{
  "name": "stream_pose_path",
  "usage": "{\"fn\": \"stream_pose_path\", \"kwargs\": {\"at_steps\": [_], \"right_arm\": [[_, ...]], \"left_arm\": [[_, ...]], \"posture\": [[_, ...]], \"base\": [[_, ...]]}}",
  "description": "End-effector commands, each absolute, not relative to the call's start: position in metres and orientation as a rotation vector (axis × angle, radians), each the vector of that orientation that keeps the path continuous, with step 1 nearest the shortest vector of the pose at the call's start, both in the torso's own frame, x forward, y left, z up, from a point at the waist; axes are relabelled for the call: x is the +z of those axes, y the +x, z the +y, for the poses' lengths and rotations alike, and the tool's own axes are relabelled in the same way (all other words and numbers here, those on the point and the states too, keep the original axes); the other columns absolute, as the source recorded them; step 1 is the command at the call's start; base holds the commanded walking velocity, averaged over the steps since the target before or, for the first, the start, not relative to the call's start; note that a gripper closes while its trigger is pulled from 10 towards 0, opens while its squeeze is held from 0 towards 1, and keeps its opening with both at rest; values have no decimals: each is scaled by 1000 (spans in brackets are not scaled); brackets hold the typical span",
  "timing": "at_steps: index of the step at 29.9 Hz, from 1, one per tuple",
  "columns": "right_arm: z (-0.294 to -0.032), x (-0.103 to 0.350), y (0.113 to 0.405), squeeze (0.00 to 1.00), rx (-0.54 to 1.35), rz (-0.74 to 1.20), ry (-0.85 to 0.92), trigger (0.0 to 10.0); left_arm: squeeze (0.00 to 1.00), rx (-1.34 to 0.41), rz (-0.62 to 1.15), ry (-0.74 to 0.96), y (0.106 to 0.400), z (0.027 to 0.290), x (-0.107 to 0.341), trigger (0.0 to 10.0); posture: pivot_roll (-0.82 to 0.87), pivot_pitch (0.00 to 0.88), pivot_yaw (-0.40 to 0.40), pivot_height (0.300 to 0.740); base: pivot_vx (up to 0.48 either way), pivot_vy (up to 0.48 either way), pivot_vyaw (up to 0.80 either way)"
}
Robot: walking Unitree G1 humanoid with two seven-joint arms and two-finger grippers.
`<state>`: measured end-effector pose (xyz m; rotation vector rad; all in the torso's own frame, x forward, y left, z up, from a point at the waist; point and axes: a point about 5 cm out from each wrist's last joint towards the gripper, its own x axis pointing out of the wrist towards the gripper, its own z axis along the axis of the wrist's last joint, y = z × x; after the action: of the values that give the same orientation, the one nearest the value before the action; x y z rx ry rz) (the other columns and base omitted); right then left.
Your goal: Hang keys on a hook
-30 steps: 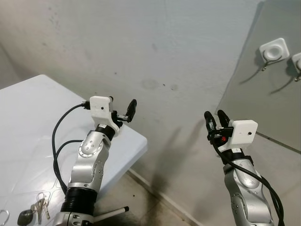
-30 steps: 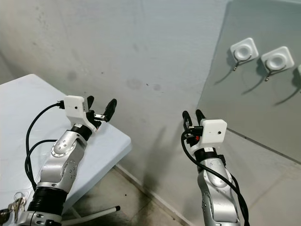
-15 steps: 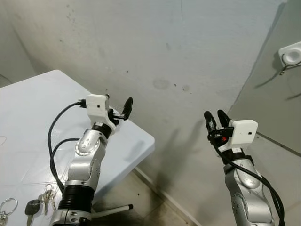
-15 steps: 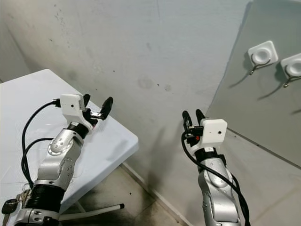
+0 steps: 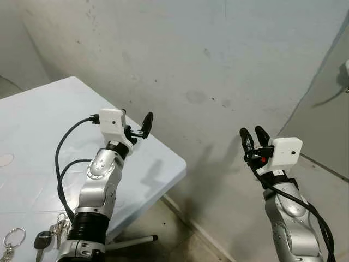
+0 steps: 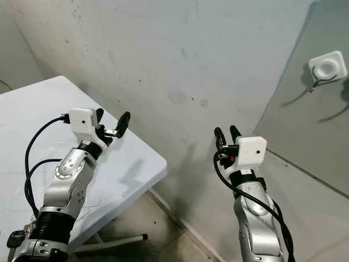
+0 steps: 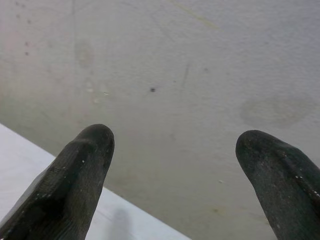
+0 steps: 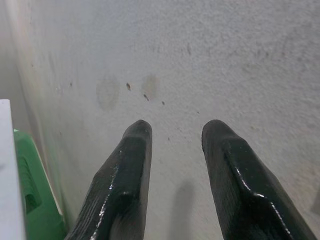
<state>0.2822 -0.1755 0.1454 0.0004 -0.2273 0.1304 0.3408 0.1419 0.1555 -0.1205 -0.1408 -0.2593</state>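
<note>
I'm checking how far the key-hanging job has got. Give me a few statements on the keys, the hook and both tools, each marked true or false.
1. The keys lie on the white table. True.
2. The left tool holds the keys. False: its fingers are open and empty, raised above the table's edge.
3. The right tool is open, facing the bare wall. True.
4. A key ring already hangs on the white hook. False: the hook on the grey panel is bare.
</note>
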Motion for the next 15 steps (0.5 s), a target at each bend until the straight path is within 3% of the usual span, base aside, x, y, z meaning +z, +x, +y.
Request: {"fn": "stream_pose_path", "kwargs": {"at_steps": [1, 15], "right_arm": [[-177, 146, 284, 0, 134, -226, 5, 10000], [-178, 146, 284, 0, 139, -224, -1, 10000]], "left_arm": [[0, -247, -154, -116, 343, 145, 159, 10000], [0, -256, -153, -127, 346, 144, 159, 10000]], "posture": [[13, 0, -39, 740], [6, 0, -44, 740]], "base": [[0, 0, 800], [0, 0, 800]]}}
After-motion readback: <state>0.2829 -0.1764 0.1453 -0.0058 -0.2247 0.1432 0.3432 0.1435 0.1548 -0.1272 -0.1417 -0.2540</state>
